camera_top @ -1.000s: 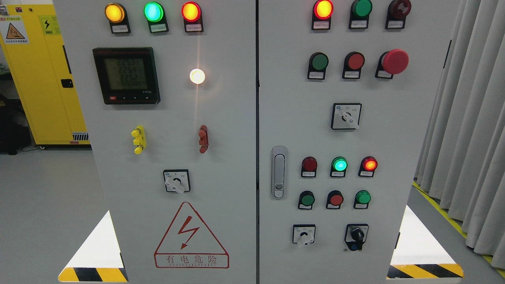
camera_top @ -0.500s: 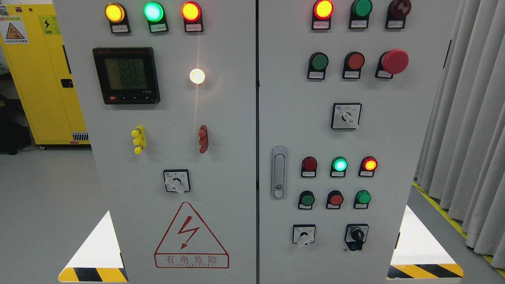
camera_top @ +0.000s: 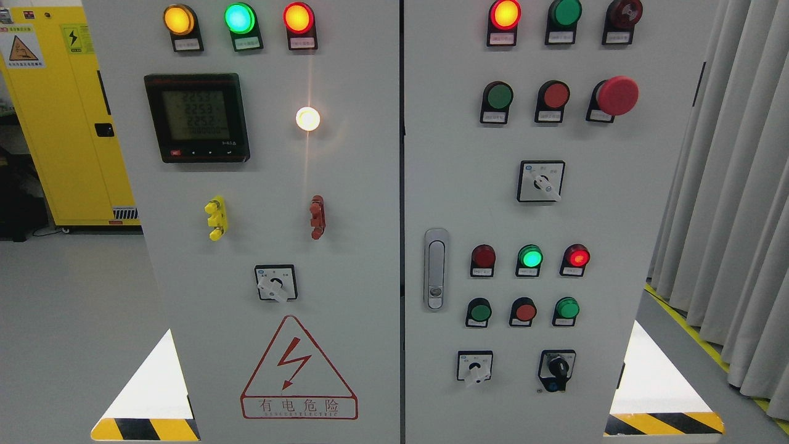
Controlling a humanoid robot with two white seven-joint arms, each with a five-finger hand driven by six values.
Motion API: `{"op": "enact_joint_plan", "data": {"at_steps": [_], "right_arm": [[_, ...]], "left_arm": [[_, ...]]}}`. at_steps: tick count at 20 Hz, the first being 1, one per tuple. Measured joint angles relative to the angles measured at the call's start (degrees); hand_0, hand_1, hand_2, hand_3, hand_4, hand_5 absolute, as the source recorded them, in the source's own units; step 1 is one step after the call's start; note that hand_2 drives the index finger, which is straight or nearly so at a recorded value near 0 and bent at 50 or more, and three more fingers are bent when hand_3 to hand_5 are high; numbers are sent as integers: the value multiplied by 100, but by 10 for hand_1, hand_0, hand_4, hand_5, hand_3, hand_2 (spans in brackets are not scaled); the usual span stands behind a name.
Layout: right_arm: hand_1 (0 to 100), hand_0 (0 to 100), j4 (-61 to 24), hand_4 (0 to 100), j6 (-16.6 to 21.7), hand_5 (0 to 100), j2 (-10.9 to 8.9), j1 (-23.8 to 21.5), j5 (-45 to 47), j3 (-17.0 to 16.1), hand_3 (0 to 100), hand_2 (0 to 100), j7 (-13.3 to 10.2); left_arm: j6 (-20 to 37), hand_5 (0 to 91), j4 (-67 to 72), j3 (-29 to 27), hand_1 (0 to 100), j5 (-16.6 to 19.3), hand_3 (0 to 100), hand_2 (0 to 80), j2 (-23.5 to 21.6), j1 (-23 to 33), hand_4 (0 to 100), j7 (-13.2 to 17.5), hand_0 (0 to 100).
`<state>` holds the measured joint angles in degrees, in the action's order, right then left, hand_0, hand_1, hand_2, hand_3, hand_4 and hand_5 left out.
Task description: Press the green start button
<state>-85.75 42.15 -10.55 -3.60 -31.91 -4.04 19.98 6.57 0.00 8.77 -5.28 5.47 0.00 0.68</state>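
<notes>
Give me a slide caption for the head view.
Control cabinet faces the camera: lit indicator lamps, green push button beside flat red button, no robot hand in view.

Small white label plates (camera_top: pixel 497 116) under the round buttons carry print too small to read. The grey metal cabinet (camera_top: pixel 616 216) is cut off top and bottom.

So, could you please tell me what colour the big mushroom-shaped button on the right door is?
Red. The mushroom button shows clearly in the head view.
</notes>
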Motion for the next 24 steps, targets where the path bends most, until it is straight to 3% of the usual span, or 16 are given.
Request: {"op": "enact_joint_plan", "data": {"at_steps": [2,5,9,15,24], "right_arm": [[726,456,-165,783,0,885,0,219,-308,-97,778,0,-79],[728,500,-379,784,0,886,0,547,-647,-217,781,0,-139],[738,697,-594,789,-22,888,0,933,-983,-333,784,0,-151],[750,876,-830,787,-97,888,0,1449,-1281,-431,789,0,-181],[757,940,-1016,787,-280,894,4,2015,-1552,-413,798,0,43]], "left_arm": [[0,0,0,0,556,0,0,0,7,0,0,0,120],[0,0,0,1,556,0,0,0,15,0,0,0,120],[0,0,0,1,556,0,0,0,23,0,0,0,120],[0,0,0,1,556,0,0,0,31,0,0,0,120],[0,0,0,2,556,1,0,0,37,0,0,-1,120]]}}
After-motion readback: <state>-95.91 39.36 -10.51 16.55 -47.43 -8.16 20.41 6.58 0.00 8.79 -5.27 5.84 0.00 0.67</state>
